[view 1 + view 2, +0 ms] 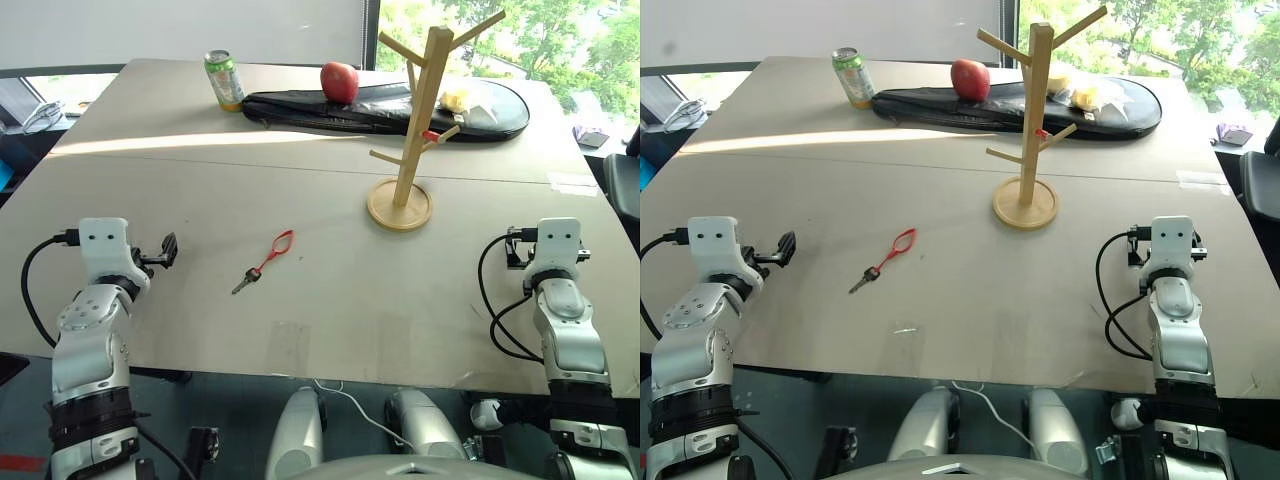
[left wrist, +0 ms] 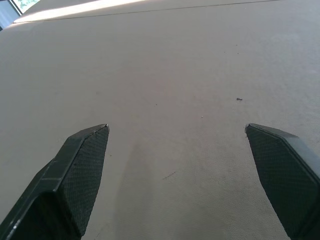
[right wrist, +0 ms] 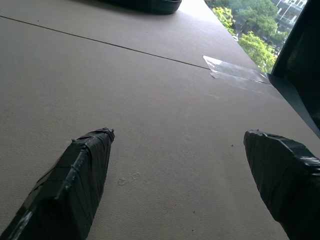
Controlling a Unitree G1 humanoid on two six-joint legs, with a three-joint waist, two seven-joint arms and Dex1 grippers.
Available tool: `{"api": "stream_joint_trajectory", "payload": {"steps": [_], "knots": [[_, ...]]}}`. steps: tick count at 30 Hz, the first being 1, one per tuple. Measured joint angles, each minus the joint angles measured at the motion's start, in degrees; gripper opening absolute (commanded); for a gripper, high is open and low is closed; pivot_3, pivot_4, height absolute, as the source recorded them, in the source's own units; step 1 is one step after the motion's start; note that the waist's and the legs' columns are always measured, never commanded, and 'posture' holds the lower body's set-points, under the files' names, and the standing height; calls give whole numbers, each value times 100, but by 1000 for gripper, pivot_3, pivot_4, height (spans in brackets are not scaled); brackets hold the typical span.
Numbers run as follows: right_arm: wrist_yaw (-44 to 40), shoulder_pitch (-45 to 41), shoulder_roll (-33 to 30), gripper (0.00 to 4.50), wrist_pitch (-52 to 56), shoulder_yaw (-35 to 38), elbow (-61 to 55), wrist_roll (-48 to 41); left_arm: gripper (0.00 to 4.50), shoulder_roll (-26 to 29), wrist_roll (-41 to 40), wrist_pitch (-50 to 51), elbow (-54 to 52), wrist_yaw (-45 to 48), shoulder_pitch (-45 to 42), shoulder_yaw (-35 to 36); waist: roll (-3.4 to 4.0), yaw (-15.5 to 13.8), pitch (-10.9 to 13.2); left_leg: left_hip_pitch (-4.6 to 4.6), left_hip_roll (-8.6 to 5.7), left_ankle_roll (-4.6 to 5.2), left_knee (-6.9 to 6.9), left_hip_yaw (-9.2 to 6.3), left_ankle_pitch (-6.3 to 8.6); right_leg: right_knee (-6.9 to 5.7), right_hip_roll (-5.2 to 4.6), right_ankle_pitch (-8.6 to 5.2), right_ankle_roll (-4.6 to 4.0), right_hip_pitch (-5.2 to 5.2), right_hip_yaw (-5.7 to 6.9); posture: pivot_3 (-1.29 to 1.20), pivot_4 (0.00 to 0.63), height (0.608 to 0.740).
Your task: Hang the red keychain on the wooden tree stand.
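Observation:
The red keychain (image 1: 268, 258) lies flat on the tan table, its red cord loop pointing away from me and its small key toward the front edge. The wooden tree stand (image 1: 417, 120) stands upright on its round base, farther back and to the right of the keychain. My left gripper (image 2: 175, 127) is open and empty; it hovers low over the table, left of the keychain and well apart from it (image 1: 165, 250). My right gripper (image 3: 177, 132) is also open and empty, over bare table at the right, nearer to me than the stand.
A small red stub (image 1: 430, 135) hangs on one of the stand's pegs. At the back lie a long black bag (image 1: 300, 108) with a red apple (image 1: 339, 81) on it and a green soda can (image 1: 224, 80). Clear tape (image 1: 572, 183) marks the right side.

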State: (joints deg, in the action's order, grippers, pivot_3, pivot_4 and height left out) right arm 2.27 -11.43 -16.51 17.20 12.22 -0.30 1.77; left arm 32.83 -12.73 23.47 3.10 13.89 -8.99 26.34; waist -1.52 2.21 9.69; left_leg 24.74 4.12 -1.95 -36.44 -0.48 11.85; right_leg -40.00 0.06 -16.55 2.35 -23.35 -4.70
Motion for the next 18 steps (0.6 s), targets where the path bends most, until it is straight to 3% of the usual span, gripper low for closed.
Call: {"api": "stream_joint_trajectory", "payload": {"steps": [2, 6, 10, 18], "knots": [[-136, 5, -41, 4452, 20, -21, -23, -32, 4500, 75, -123, 192, -80, 163, 28, -12, 0, 0, 0, 1, 0, 0, 0, 0, 0, -1, 0, 0, 0, 0, 0, 0, 150, 740], [-1741, -93, -836, 4452, 220, -373, -606, -662, 4500, 1109, -1267, 1642, -1325, 1646, 103, -352, 3, 12, 6, -3, 0, 0, 0, -1, 0, 3, 0, 0, 0, 6, 2, 0, 150, 740], [-2990, -494, -1094, 4452, 529, -657, -1131, -1520, 4500, 1293, -1644, 2129, -2043, 2062, -85, -821, 15, 37, 2, -21, 1, 1, 2, -2, 1, 6, 4, -2, 0, 22, 1, 0, 150, 740], [-4521, -1025, -1516, 4452, 1308, -1173, -1733, -2644, 4500, 1129, -1637, 2352, -2065, 2138, -44, -1470, 12, 12, 6, -9, 1, 1, -2, -15, 1, 11, 5, -2, 0, 20, 10, 0, 150, 740]]}}
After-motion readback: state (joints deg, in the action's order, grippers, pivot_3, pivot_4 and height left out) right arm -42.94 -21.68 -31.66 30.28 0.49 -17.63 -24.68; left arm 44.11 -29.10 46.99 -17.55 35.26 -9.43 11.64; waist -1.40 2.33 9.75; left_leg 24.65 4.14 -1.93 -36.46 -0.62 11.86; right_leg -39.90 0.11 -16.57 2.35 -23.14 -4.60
